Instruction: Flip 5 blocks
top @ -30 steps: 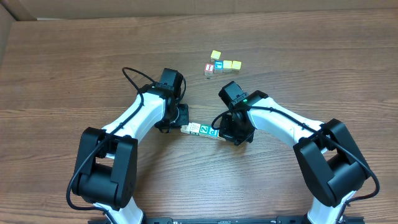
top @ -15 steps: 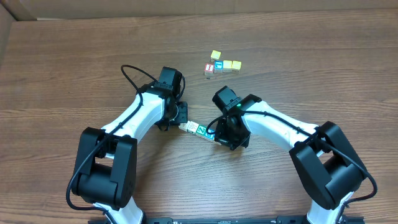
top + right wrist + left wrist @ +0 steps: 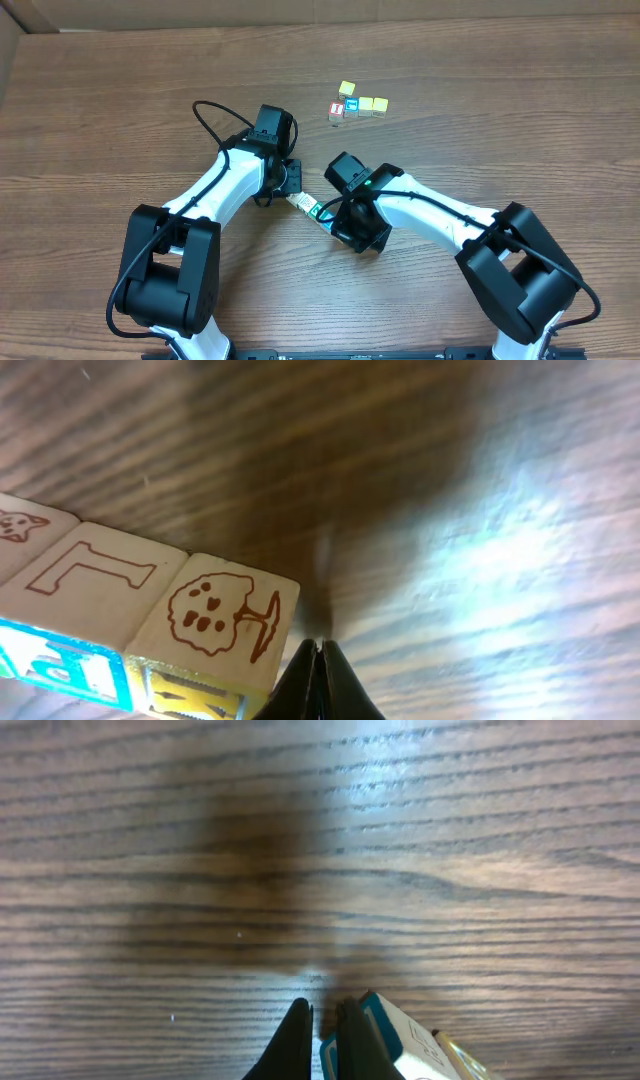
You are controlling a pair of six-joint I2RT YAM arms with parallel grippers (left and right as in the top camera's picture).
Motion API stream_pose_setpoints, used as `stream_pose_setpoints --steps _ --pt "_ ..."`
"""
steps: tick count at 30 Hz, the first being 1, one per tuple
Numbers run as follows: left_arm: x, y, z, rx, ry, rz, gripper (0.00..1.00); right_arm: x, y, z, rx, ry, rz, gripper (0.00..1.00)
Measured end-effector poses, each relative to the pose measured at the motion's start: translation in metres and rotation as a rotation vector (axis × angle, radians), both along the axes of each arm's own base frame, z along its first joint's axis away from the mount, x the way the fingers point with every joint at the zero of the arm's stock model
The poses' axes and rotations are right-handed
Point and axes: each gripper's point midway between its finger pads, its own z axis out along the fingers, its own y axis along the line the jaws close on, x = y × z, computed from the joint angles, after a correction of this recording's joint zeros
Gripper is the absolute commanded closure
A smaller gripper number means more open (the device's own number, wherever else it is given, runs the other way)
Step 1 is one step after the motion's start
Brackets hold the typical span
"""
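Buckling threatened the row of blocks (image 3: 312,208) flanked by left hand (image 3: 322,1040) and right hand (image 3: 318,685), both closed and empty, if pushing went uneven.

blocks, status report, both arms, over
Both shut, empty: left gripper, right gripper. Between them, row of blocks, a tip beside each end. Set apart, cube cluster; nothing blocking.

The blocks (image 3: 311,208) lay touching in a short slanted row on the table (image 3: 480,60), one pale face bearing an outlined L, its neighbour's a brown tree.
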Motion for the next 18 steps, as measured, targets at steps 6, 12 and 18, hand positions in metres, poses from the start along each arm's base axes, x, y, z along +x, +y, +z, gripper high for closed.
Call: stream_pose_setpoints --steps 6,12,18 --pt "0.004 -0.002 0.001 -0.005 -0.019 -0.005 0.96 -0.012 0.014 0.001 0.001 0.032 -0.076 0.96" --pt "0.01 -0.006 0.003 -0.023 -0.041 -0.023 0.96 -0.02 0.024 0.002 0.004 0.057 -0.156 0.96" --pt "0.014 -0.009 0.003 -0.039 -0.06 -0.03 0.96 -0.02 0.036 0.004 0.038 0.067 -0.201 0.96"
